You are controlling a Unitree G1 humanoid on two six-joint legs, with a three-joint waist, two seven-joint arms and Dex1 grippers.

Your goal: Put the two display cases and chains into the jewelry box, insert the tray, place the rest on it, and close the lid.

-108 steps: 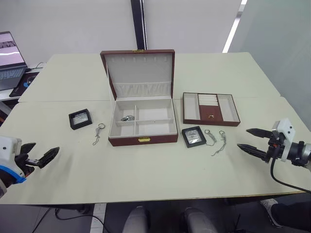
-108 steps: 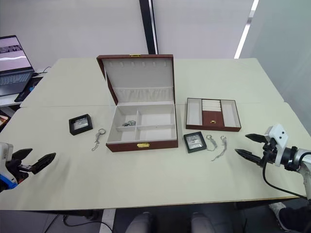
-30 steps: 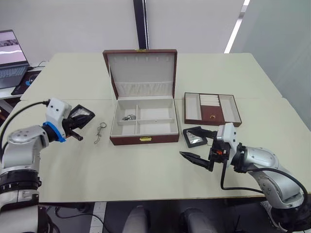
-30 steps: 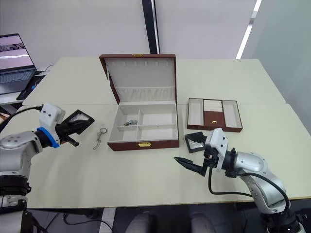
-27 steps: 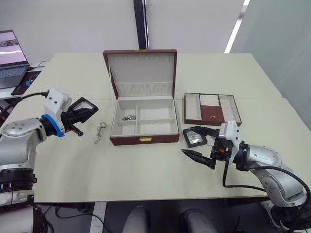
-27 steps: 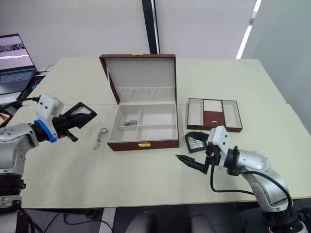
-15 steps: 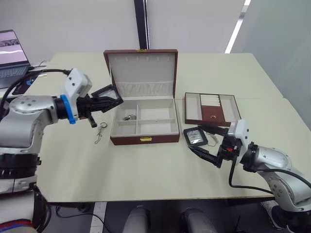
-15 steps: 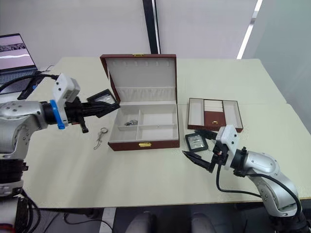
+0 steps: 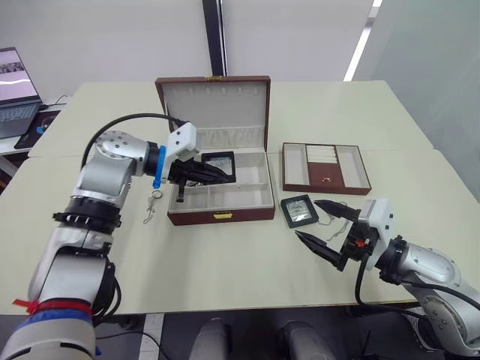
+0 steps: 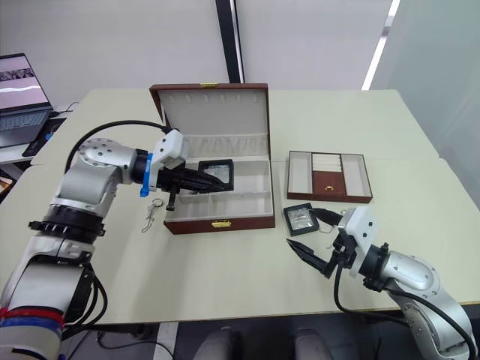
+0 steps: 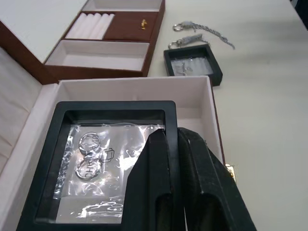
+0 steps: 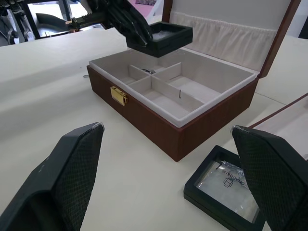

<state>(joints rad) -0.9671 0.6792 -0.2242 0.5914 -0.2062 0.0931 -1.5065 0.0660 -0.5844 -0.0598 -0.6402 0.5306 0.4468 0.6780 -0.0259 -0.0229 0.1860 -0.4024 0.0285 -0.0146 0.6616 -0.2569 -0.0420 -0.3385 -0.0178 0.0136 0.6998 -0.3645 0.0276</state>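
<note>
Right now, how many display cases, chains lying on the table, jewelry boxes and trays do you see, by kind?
Display cases: 2
Chains on the table: 3
Jewelry box: 1
Tray: 1
Total: 7

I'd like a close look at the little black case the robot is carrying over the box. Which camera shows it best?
The left wrist view: the carried display case sits close up, its window showing silvery rings, the left pincer shut on its edge. The head views show it small, above the jewelry box. The right wrist view shows its top and side at a slant from afar.
</note>
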